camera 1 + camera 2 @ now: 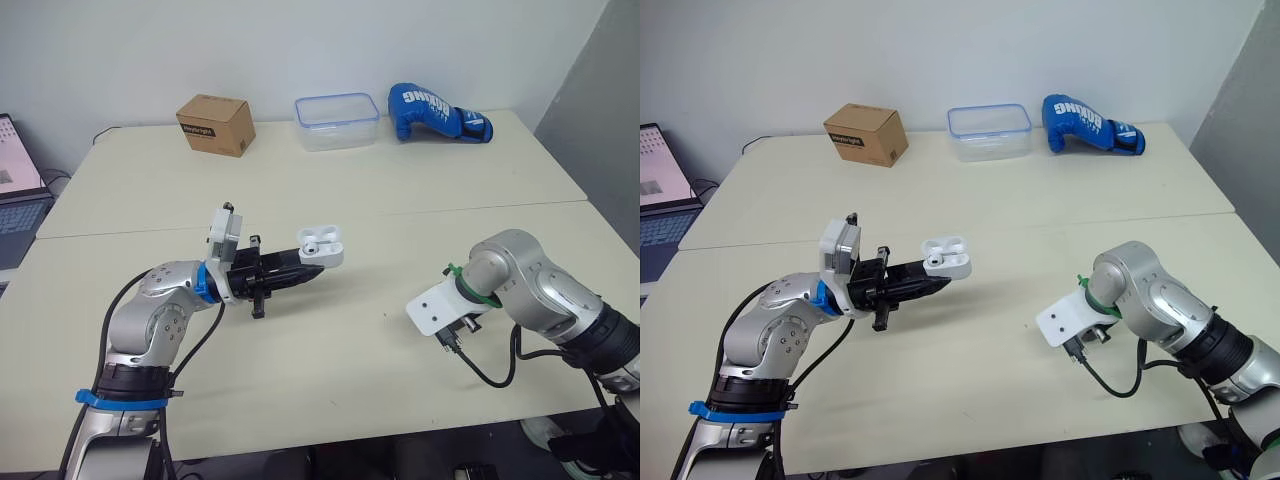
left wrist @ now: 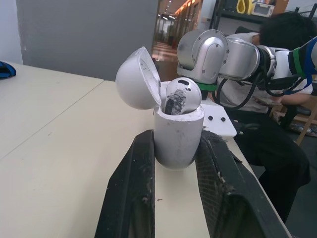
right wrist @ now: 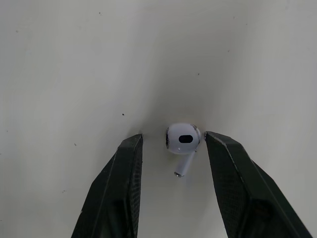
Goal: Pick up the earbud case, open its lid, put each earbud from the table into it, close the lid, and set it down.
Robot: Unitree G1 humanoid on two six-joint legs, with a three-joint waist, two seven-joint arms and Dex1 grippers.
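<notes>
Cream table (image 1: 400, 200), white wall behind. The left gripper (image 1: 312, 268) clamps the case (image 1: 322, 243) above the table's front-left part, lid (image 2: 138, 79) swung open, one earbud (image 2: 182, 95) seated. The right gripper (image 3: 173, 144) hangs spread, straddling the second earbud (image 3: 183, 139) near the front-right edge, not touching it. Risk: small and smooth, it may squirt out or roll if the pinch lands off-centre. Case is white, glossy, rounded, with dark smudges inside.

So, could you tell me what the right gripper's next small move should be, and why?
Probably shut the right gripper on the earbud: it lies on the table between the open fingers, and the case has its lid open.
</notes>
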